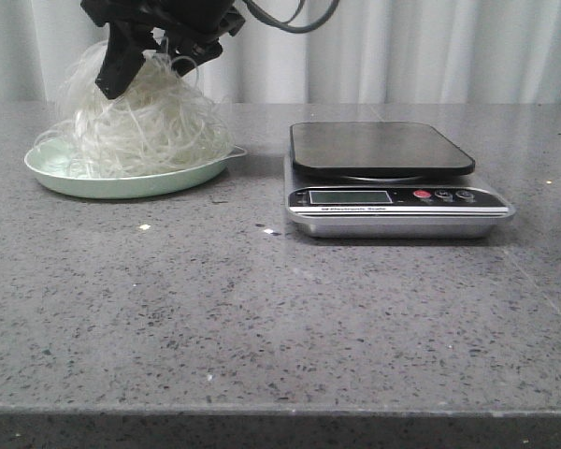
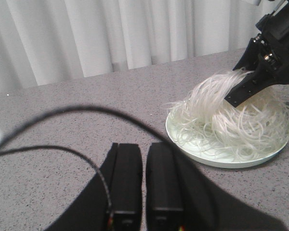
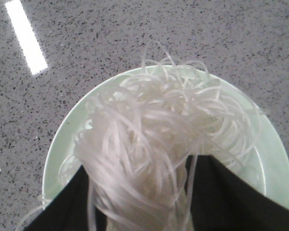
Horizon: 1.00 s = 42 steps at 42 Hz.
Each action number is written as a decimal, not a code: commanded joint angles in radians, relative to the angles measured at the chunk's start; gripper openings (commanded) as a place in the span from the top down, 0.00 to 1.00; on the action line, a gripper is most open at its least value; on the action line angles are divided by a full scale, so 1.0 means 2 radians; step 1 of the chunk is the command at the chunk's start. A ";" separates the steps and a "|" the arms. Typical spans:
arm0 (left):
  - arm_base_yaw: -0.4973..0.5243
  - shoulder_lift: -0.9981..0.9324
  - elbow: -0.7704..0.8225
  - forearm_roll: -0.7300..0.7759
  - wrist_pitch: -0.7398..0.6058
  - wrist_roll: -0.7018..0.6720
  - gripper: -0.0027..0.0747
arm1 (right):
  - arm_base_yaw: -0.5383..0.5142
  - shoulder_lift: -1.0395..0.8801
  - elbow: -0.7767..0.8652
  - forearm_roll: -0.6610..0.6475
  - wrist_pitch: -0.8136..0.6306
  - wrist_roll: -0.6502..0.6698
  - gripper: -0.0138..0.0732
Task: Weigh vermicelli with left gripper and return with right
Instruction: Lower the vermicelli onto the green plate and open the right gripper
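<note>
The vermicelli [image 1: 140,131], a fluffy mass of whitish strands, rests on the pale green plate [image 1: 122,187] at the table's left. Its top is drawn up into a peak. My right gripper [image 1: 138,73] hangs over the plate, its fingers closed round that peak. The right wrist view shows the bundle [image 3: 149,120] between the two dark fingers of that gripper [image 3: 139,192], above the plate [image 3: 62,139]. My left gripper [image 2: 144,149] is shut and empty, low over the table to the left of the plate [image 2: 202,156]. It is out of the front view.
A digital kitchen scale [image 1: 383,150] with a bare dark platform stands right of the plate. A black cable [image 2: 62,113] arcs across the left wrist view. White curtains hang behind the table.
</note>
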 commanded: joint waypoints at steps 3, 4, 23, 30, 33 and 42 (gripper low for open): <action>0.000 0.003 -0.013 -0.005 -0.041 -0.005 0.78 | -0.002 -0.046 -0.017 0.012 -0.018 -0.004 0.23; 0.000 0.003 -0.013 -0.005 -0.041 -0.005 0.78 | -0.003 -0.048 -0.017 0.012 -0.018 -0.004 0.23; 0.000 0.003 -0.013 -0.005 -0.041 -0.005 0.78 | -0.038 -0.111 -0.017 0.011 -0.003 -0.004 0.23; 0.000 0.003 -0.013 -0.005 -0.041 -0.005 0.78 | -0.072 -0.135 -0.017 0.011 0.014 -0.004 0.29; 0.000 0.003 -0.013 -0.005 -0.041 -0.005 0.78 | -0.090 -0.145 -0.017 0.011 0.027 -0.004 0.40; 0.000 0.003 -0.013 -0.005 -0.041 -0.005 0.78 | -0.144 -0.161 -0.017 0.011 0.094 -0.003 0.66</action>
